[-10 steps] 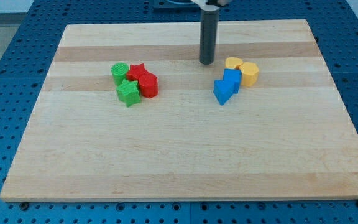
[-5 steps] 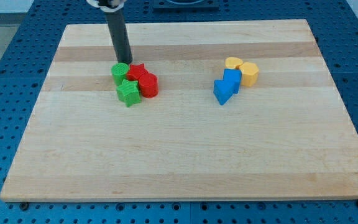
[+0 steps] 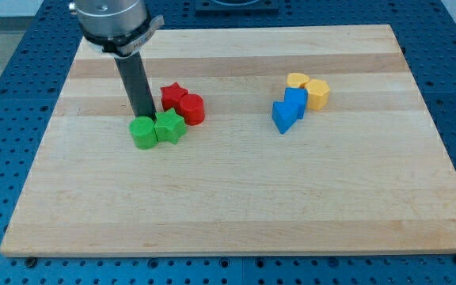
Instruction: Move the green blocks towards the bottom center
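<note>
A green round block point(image 3: 142, 132) and a green star block point(image 3: 169, 127) lie side by side, touching, left of the board's middle. My tip point(image 3: 143, 115) stands right behind the green round block, at its top edge, touching or nearly touching it. A red star block point(image 3: 172, 96) and a red round block point(image 3: 191, 108) sit just above and to the right of the green star.
Two blue blocks point(image 3: 289, 110) and two yellow blocks point(image 3: 309, 89) cluster at the view's right. The wooden board point(image 3: 236, 206) lies on a blue perforated table.
My tip has moved left and then down the view. It pushed the green round block down, and the green star shifted right and down, away from the red blocks.
</note>
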Action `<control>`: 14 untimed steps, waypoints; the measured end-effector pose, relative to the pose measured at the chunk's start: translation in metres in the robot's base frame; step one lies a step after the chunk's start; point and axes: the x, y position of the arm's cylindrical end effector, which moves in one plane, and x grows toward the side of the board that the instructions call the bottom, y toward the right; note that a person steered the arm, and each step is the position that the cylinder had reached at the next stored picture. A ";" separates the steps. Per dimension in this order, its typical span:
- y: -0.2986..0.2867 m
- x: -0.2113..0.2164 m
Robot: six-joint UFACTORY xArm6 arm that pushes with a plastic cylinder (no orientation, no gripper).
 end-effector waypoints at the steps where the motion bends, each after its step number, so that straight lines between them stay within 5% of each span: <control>1: 0.011 0.003; 3: 0.047 -0.010; 6: 0.088 0.049; 7: 0.088 0.033; 12: -0.065 0.008; 14: -0.041 0.014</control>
